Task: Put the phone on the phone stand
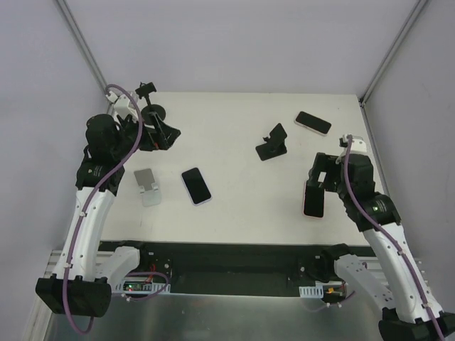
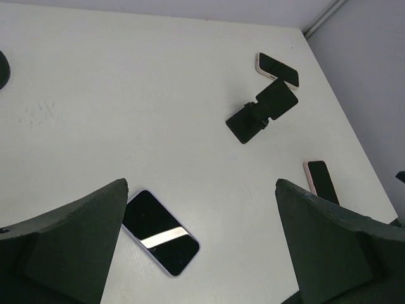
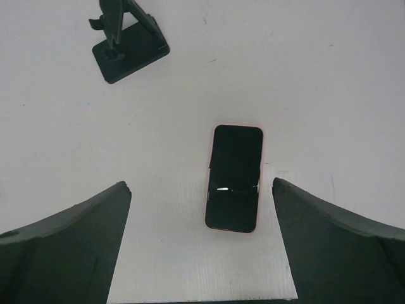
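Observation:
Three phones lie flat on the white table. One with a pale lilac case [image 1: 195, 186] lies left of centre and shows by my left finger in the left wrist view [image 2: 160, 232]. A pink-edged phone [image 1: 313, 199] lies under my right gripper [image 1: 320, 170] and shows between the open fingers of my right gripper [image 3: 201, 187] in the right wrist view [image 3: 235, 178]. A third phone [image 1: 313, 122] lies at the far right. A black phone stand [image 1: 272, 142] stands empty mid-right. My left gripper [image 1: 165, 133] is open and empty above the table [image 2: 201, 190].
A silver stand [image 1: 148, 186] sits left of the lilac phone. A black round-based holder [image 1: 153, 110] stands at the far left corner. The table's front edge [image 1: 234, 244] is close to the right-hand phone. Grey walls enclose the table.

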Robot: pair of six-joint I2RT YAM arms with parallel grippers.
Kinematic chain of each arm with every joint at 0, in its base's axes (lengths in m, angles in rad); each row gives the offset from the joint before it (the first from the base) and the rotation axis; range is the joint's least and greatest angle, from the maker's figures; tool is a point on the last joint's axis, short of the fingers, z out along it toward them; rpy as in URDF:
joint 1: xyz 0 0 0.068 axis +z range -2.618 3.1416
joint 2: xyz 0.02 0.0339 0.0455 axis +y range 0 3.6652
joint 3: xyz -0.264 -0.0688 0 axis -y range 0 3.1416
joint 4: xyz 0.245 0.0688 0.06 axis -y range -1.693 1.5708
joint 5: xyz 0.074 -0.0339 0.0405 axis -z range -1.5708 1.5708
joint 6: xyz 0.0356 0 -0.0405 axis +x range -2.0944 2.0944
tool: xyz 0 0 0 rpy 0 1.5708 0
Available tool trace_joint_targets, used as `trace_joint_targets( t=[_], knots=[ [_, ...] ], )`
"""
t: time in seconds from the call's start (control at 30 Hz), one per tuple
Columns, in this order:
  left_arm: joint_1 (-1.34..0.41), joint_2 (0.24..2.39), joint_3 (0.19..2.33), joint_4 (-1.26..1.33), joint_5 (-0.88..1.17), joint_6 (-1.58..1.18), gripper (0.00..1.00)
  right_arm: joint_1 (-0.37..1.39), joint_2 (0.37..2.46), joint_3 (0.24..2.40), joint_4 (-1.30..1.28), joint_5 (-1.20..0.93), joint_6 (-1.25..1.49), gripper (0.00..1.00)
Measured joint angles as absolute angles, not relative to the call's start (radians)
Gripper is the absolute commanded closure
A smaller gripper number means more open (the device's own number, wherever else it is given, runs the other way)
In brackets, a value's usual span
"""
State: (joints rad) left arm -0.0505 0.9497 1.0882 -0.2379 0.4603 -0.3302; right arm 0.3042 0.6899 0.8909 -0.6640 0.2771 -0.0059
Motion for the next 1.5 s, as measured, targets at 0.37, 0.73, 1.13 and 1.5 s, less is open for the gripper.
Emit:
trace_joint_targets(
  t=[0.37, 0.73, 1.13, 1.5],
  knots=[
    [-0.051, 1.059, 0.940, -0.132, 0.643, -0.355, 0.01, 0.253, 0.995, 0.860, -0.438, -0.062, 0.037, 0.04],
    [-0.089, 1.086, 0.906, -0.078, 0.761, -0.411, 0.02, 0.148, 1.206, 0.708, -0.089, -0.208, 0.385, 0.06],
    [-0.146, 1.084, 0.905, -0.061, 0.785, -0.430, 0.04, 0.201, 1.560, 0.837, 0.208, -0.250, 0.410, 0.21],
    [-0.189, 1.084, 0.904, -0.056, 0.785, -0.431, 0.04, 0.224, 1.772, 0.983, 0.339, -0.236, 0.321, 0.49]
  ],
)
